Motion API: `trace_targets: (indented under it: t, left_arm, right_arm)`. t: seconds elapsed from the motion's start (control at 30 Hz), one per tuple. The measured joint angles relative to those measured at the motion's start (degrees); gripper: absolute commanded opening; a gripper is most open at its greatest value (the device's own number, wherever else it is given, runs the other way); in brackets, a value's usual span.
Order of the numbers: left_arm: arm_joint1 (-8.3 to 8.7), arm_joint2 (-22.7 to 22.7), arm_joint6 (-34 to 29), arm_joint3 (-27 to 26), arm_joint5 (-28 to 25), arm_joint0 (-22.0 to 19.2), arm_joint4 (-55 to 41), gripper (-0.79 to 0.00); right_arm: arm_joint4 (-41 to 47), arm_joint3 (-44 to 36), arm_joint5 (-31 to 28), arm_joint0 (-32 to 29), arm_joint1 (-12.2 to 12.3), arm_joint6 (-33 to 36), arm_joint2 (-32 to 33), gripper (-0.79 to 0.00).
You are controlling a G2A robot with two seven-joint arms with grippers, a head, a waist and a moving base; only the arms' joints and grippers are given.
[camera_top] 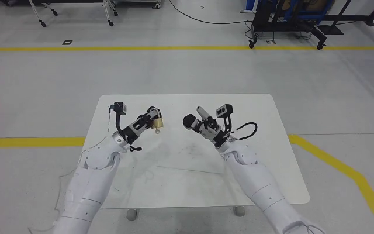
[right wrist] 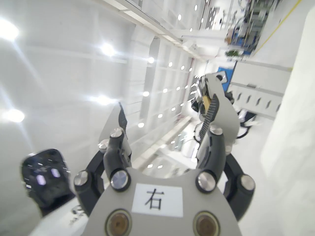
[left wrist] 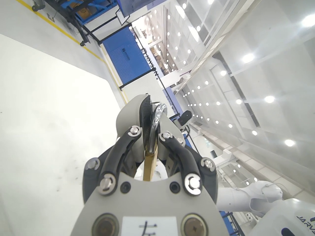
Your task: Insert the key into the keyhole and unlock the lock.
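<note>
Observe that the left gripper is clamped on the brass lock above the white table. At its 3 o'clock, near, the right gripper has its fingers spread apart. A black wheeled frame stands on the floor at 1 o'clock.

1. In the top view the bench lies mid-frame.
2. Over it, left of centre, the left tool clamps the lock.
3. Right of centre the right tool faces the lock, apart from it, fingers spread.
4. Behind the bench, a cart stands at upper right.
</note>
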Motion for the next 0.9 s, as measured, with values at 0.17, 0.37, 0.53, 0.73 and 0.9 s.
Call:
trace_targets:
  t: [0.17,0.37,0.53,0.73,0.9]
  left_arm:
    - [0.22,3.6,-4.2,-0.8,3.3,-1.4,10.6,-0.785]
    - [-0.03,10.7,-7.3,-0.3,8.1,-3.7,27.1,-0.785]
    - [-0.48,14.8,-8.3,1.2,11.4,-5.6,34.7,-0.653]
    - [-0.72,16.1,-8.2,2.4,12.8,-6.8,36.4,0.0]
    - [-0.38,14.3,-7.3,1.9,13.2,-6.9,35.5,0.0]
  right_arm:
    - [-22.8,-13.7,0.3,-8.0,1.3,-16.3,4.9,0.0]
    - [-19.7,-11.2,0.2,-6.9,1.3,-13.4,4.7,0.0]
    - [-19.8,-11.2,0.2,-6.9,1.3,-13.5,4.7,0.0]
    - [-19.8,-11.2,0.2,-6.9,1.3,-13.5,4.7,0.0]
    - [-19.8,-11.2,0.2,-6.9,1.3,-13.5,4.7,0.0]
